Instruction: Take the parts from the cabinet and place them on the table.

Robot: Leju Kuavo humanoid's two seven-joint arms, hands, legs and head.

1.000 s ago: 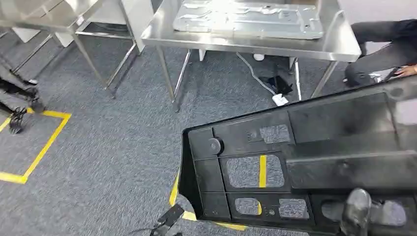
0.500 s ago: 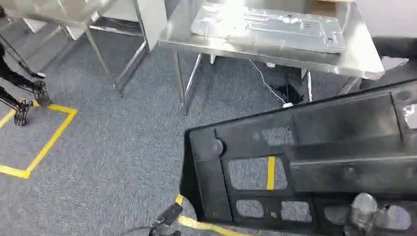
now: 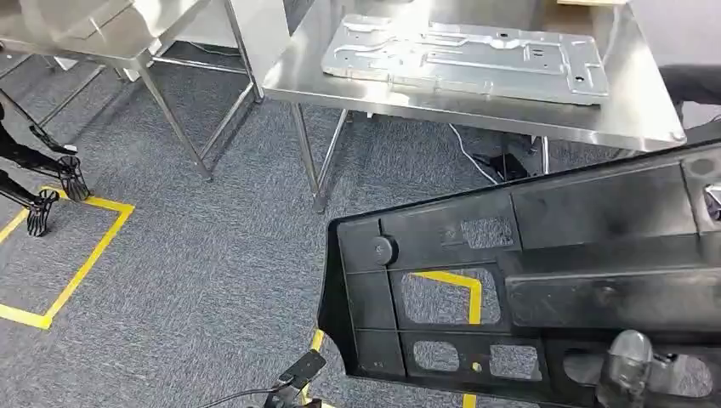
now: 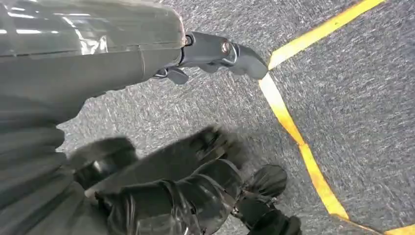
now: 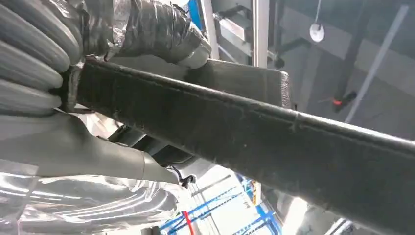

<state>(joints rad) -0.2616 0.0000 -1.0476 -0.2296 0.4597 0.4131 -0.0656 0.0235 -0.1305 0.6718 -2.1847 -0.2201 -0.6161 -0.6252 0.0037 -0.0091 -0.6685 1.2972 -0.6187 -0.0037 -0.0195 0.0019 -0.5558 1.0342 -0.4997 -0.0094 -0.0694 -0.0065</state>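
Note:
A large black plastic panel with several cut-outs hangs tilted over the carpet at the right of the head view. My right hand grips its near edge. In the right wrist view the hand wraps that black edge, dark fingers on one side and the grey thumb on the other. Ahead stands a steel table with a flat silver sheet-metal part lying on it. My left hand hangs low over the floor; the left wrist view shows the hand holding nothing, its thumb apart from the fingers.
A second steel table stands at the back left. Black stand feet rest by a yellow taped square on the grey carpet. A cable and plug lie under the near table. A person's dark clothing shows at the right edge.
The camera has moved: the steel table and its silver part now sit lower and larger in the picture. The black panel stays in my right hand's grip.

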